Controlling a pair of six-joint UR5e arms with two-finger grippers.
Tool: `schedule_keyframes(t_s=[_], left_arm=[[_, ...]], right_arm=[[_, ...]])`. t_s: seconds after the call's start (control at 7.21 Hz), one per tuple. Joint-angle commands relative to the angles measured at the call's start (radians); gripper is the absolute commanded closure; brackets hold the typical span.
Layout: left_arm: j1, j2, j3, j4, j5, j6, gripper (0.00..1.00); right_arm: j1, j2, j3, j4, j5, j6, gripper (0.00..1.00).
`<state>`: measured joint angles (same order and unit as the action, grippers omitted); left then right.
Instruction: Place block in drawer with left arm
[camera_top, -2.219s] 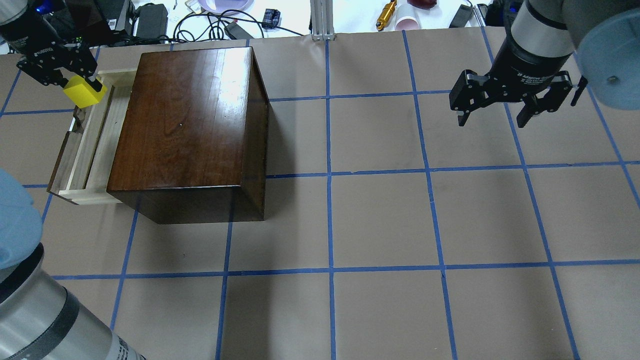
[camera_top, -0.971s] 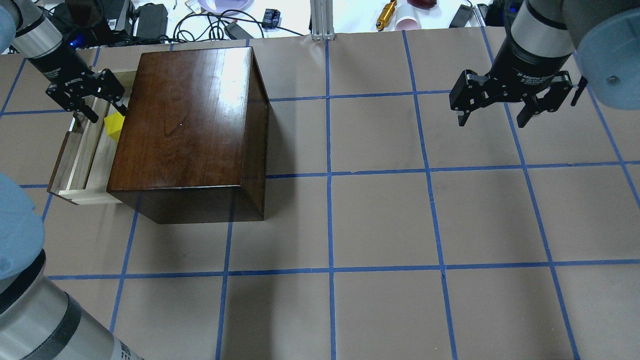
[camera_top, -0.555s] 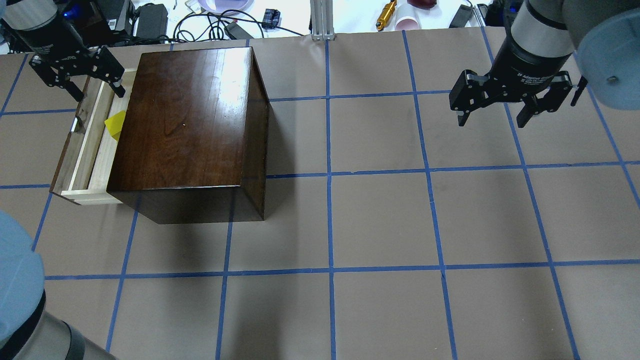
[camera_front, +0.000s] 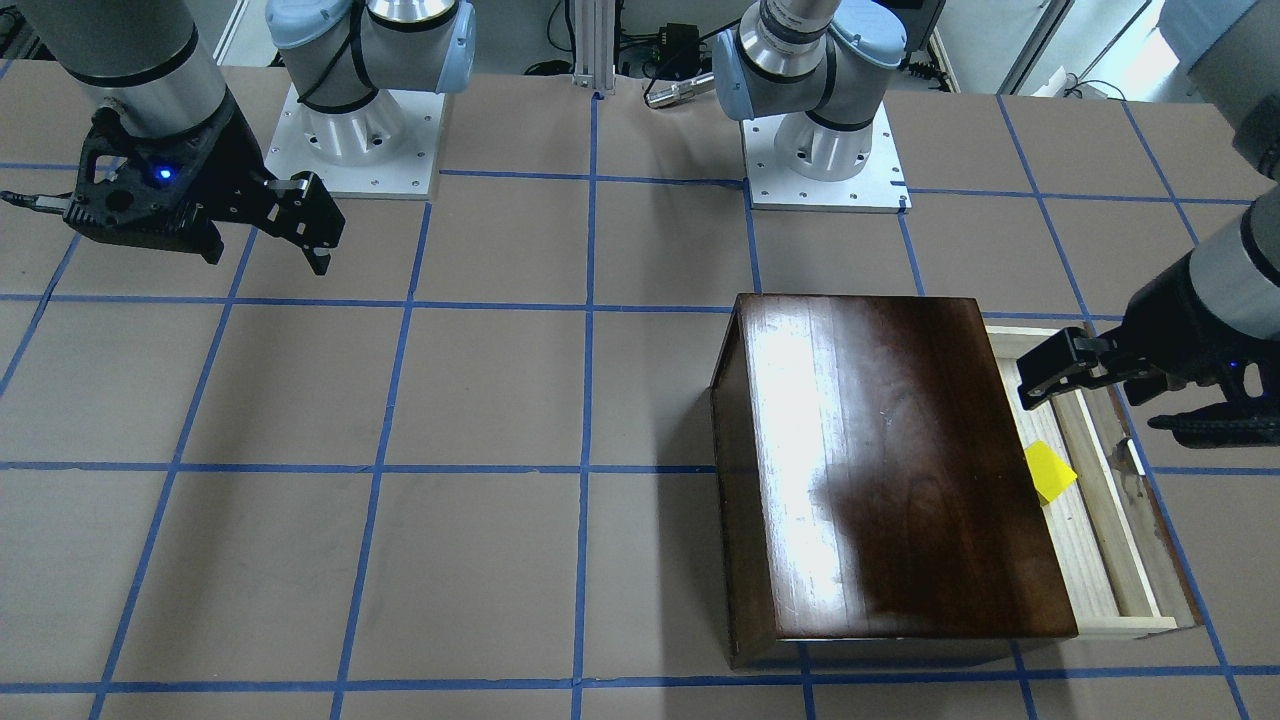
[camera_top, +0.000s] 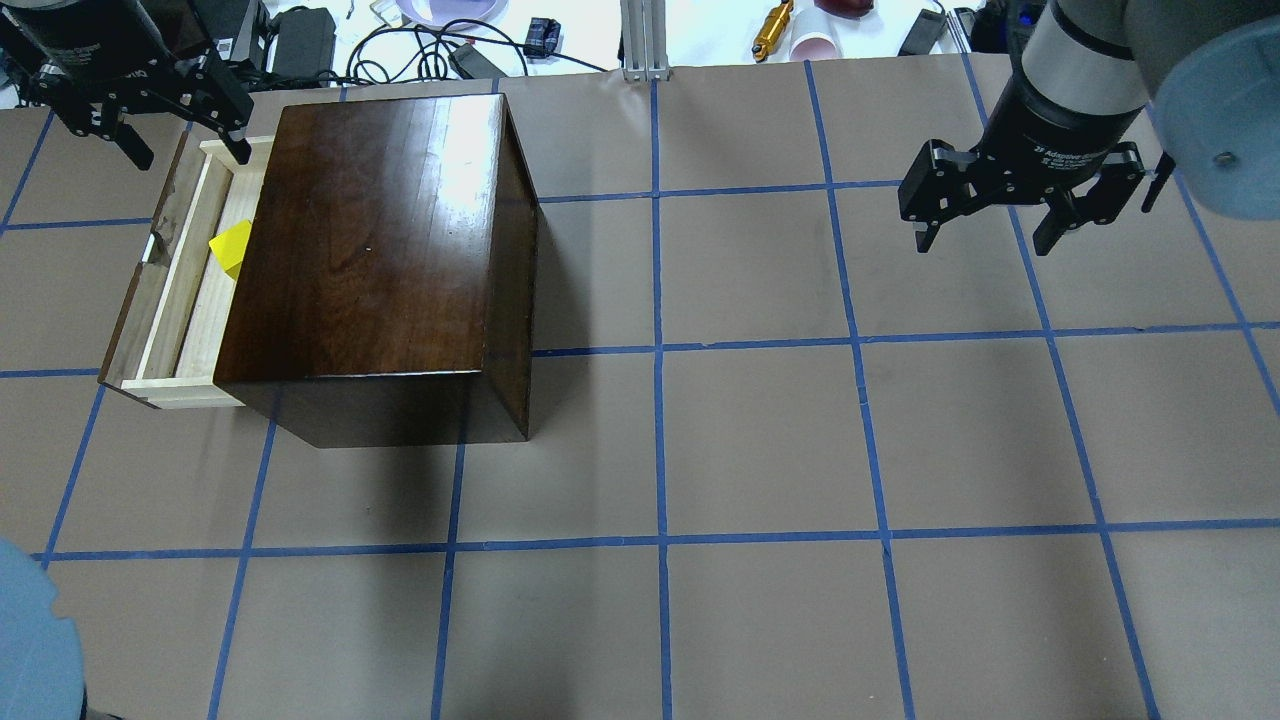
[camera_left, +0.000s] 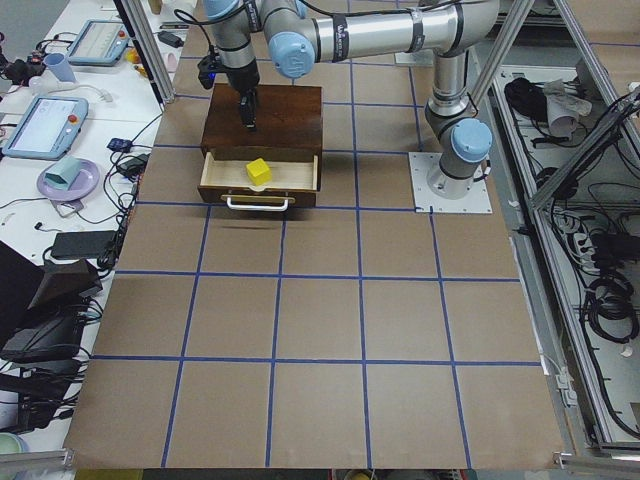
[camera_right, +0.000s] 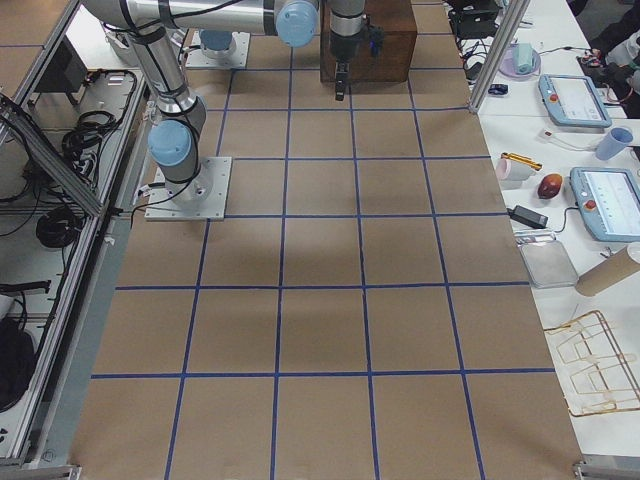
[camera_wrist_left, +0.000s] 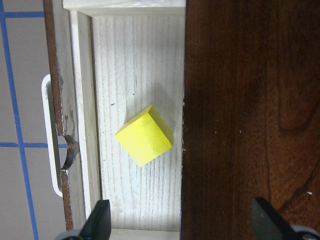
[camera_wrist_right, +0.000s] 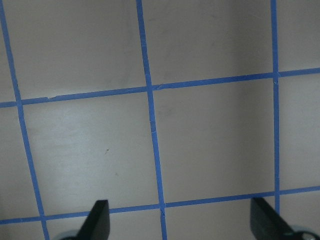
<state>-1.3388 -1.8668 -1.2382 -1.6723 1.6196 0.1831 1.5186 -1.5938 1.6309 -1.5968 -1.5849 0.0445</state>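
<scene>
The yellow block (camera_top: 232, 250) lies loose on the floor of the open drawer (camera_top: 180, 290), close against the dark-brown box (camera_top: 370, 240). It also shows in the left wrist view (camera_wrist_left: 144, 135), the front view (camera_front: 1048, 470) and the left side view (camera_left: 259, 171). My left gripper (camera_top: 190, 157) is open and empty, raised above the drawer's far end; in the wrist view its fingertips (camera_wrist_left: 98, 222) frame the drawer and box top. My right gripper (camera_top: 985, 240) is open and empty, hovering over bare table far to the right.
The drawer sticks out of the box's left side with its metal pull (camera_wrist_left: 50, 135) outward. Beyond the table's far edge lie cables (camera_top: 420, 50), an aluminium post (camera_top: 640, 40) and a gold cylinder (camera_top: 772, 30). Blue tape lines grid the brown table.
My left gripper let go of the yellow block into the drawer, then rose open and drew back toward the drawer's far end. The right arm has not moved.
</scene>
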Motion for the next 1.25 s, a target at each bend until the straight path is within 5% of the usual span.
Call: schedule_keyframes(t_s=[0.0, 0.42, 1.11], left_arm=[[-0.116, 0.023, -0.012, -0.004, -0.012, -0.193, 0.0], [-0.242, 0.037, -0.088, 0.015, -0.014, -0.197, 0.0], [-0.223, 0.121, -0.17, 0.02, -0.043, -0.128, 0.0]], right_arm=[[0.0, 0.0, 0.0, 0.0, 0.0, 0.0, 0.0], [0.0, 0.0, 0.0, 0.0, 0.0, 0.0, 0.0], [0.0, 0.0, 0.0, 0.0, -0.001, 0.0, 0.0]])
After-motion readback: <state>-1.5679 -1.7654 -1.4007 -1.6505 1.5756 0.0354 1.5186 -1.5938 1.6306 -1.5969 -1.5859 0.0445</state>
